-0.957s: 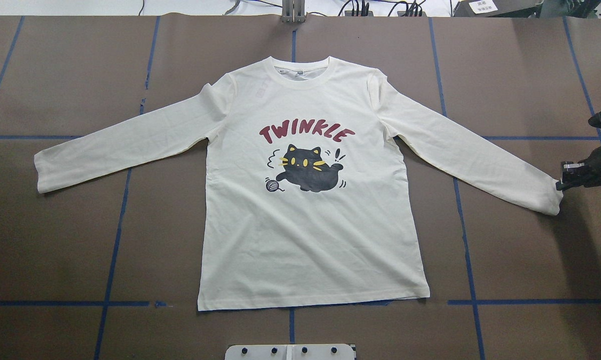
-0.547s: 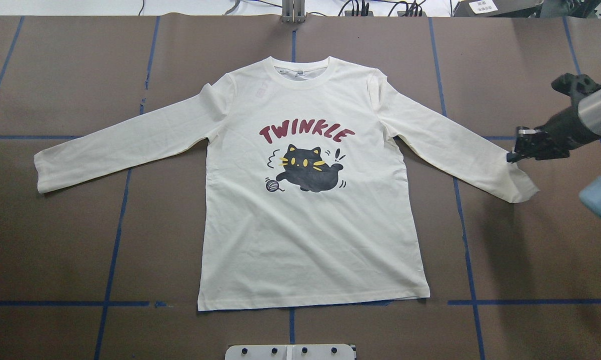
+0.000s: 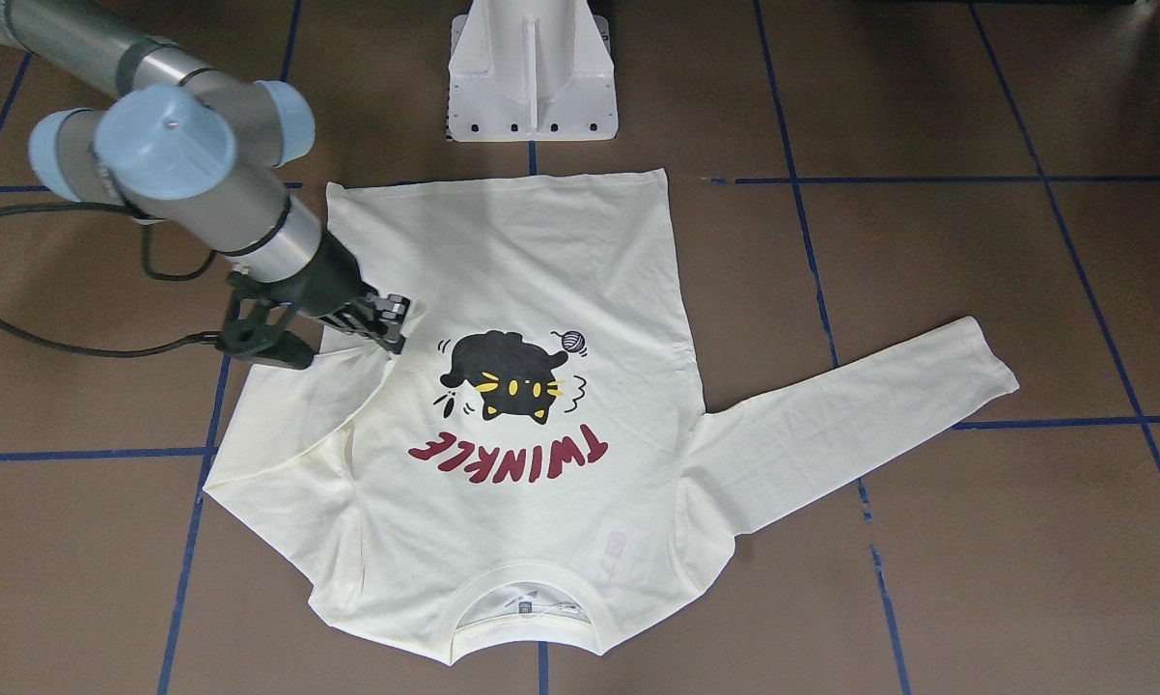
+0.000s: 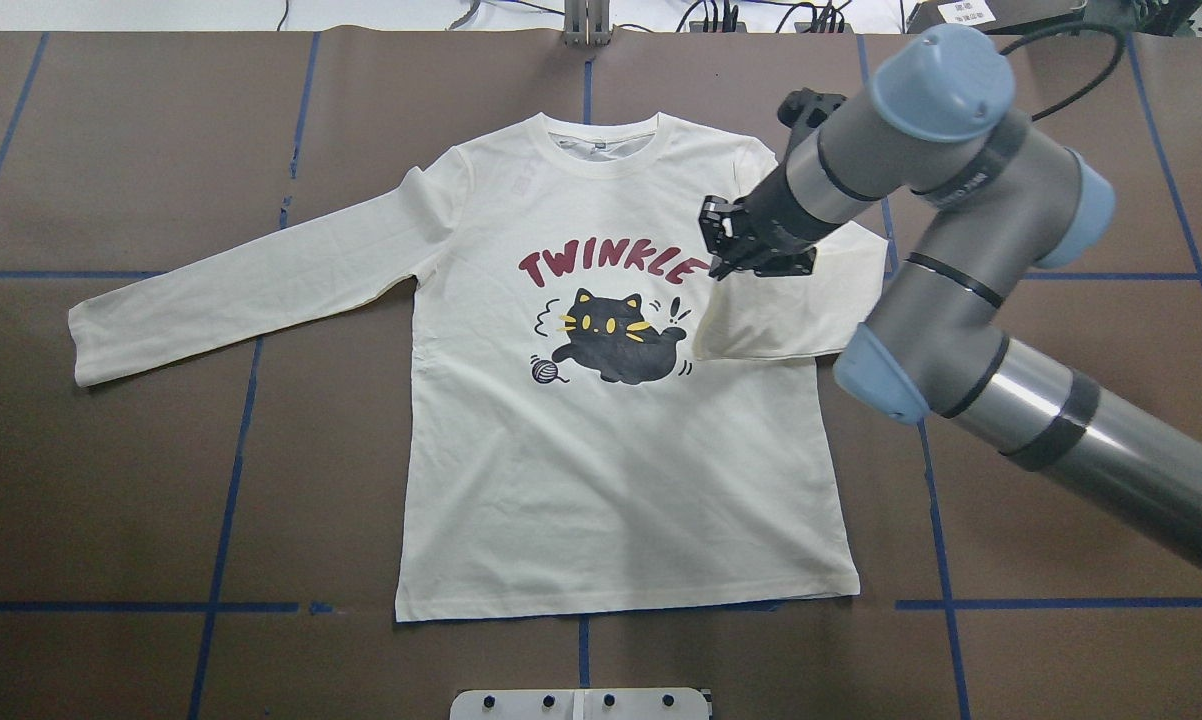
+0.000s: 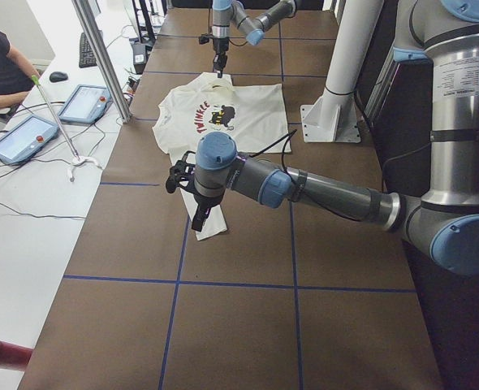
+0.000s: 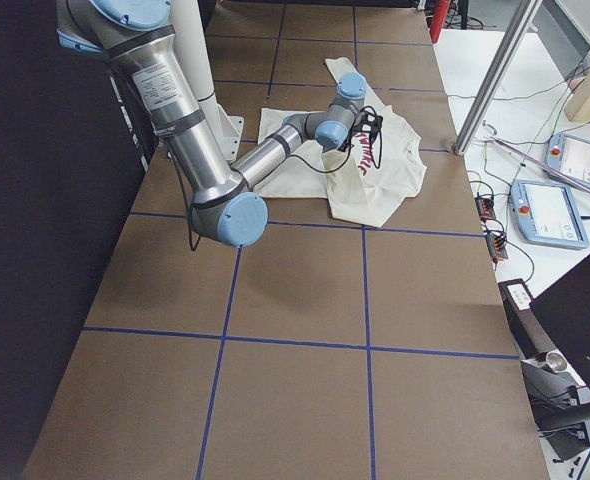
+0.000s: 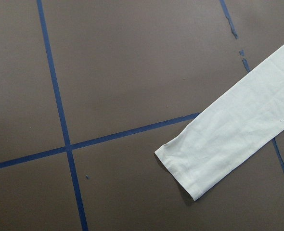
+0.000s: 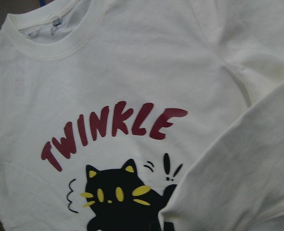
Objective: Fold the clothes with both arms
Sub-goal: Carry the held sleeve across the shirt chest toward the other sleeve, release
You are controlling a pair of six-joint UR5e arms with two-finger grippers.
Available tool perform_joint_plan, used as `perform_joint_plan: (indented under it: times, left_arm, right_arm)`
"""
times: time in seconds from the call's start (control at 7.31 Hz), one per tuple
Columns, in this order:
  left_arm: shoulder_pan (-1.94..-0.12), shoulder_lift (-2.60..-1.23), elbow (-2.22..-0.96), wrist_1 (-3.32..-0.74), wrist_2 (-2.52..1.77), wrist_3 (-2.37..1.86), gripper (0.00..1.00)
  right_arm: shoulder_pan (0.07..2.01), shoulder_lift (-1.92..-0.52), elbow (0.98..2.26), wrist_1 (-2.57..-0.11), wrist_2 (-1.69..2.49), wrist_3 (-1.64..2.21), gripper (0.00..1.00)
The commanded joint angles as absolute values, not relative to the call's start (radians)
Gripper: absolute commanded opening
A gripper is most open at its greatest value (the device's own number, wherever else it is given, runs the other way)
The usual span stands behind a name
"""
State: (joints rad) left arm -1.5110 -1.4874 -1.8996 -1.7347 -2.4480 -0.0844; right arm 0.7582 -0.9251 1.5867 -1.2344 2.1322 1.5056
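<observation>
One cream long-sleeved T-shirt (image 4: pixel 611 480) lies flat and print-up on the brown table (image 4: pixel 111 480), collar away from the robot. It looks light and limp, cloth that sags and drags rather than keeping a shape. I would take it by the cuffs and hems, where the doubled edge gives the fingers something to pinch.

Its right sleeve (image 4: pixel 791 320) is doubled back from the shoulder. The cuff is lifted over the chest, just beside the last letter of TWINKLE, and the right gripper (image 4: pixel 723 262) has it pinched tight. The right arm (image 4: pixel 961 250) reaches in across the table with its elbow bent and its wrist tipped down toward the print.

The left sleeve (image 4: pixel 241 290) lies stretched out flat, well apart from all this. The left gripper (image 5: pixel 199 219) hangs pointing down above that sleeve's cuff (image 7: pixel 190 178), clear of the cloth as far as I can judge. I cannot tell whether its jaws are apart or closed.
</observation>
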Motion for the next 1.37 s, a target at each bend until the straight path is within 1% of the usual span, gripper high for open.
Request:
perform_joint_plan:
  times: [0.0, 0.14, 0.41, 0.55, 0.68, 0.82, 0.96, 1.09, 1.23]
  left_arm:
    - [-1.511, -1.489, -1.901, -1.735, -2.45, -0.084, 1.0]
    - [-1.511, -1.489, -1.901, -1.735, -2.45, -0.084, 1.0]
    - [-1.509, -1.489, -1.891, -1.738, -2.451, -0.081, 1.0]
    - [-1.511, -1.489, -1.891, -1.738, -2.451, -0.083, 1.0]
    - [-1.509, -1.489, -1.891, -1.738, -2.451, -0.083, 1.0]
    - [-1.509, -1.489, -1.894, -1.738, -2.454, -0.084, 1.0]
    - [-1.508, -1.491, -1.894, -1.738, -2.467, -0.084, 1.0]
    - [-1.488, -1.493, -1.894, -1.749, -2.467, -0.084, 1.0]
    - [-1.421, -1.493, -1.885, -1.788, -2.465, -0.084, 1.0]
  right_arm:
    - [0.647, -0.566, 1.28, -1.241, 1.937, 1.586, 0.0]
    - [0.567, -0.467, 1.141, -1.197, 1.827, 1.589, 0.0]
    - [0.459, -0.442, 1.022, -1.041, 1.659, 1.588, 0.0]
    - [0.442, -0.416, 0.972, -1.02, 1.643, 1.583, 0.0]
    - [0.434, -0.379, 0.924, -1.017, 1.634, 1.583, 0.04]
    - [0.427, -0.332, 0.87, -1.012, 1.622, 1.583, 0.05]
    - [0.426, -0.328, 0.87, -1.012, 1.609, 1.583, 0.29]
    - [0.426, -0.319, 0.865, -1.012, 1.592, 1.585, 0.56]
    - [0.426, -0.315, 0.864, -1.012, 1.589, 1.585, 0.89]
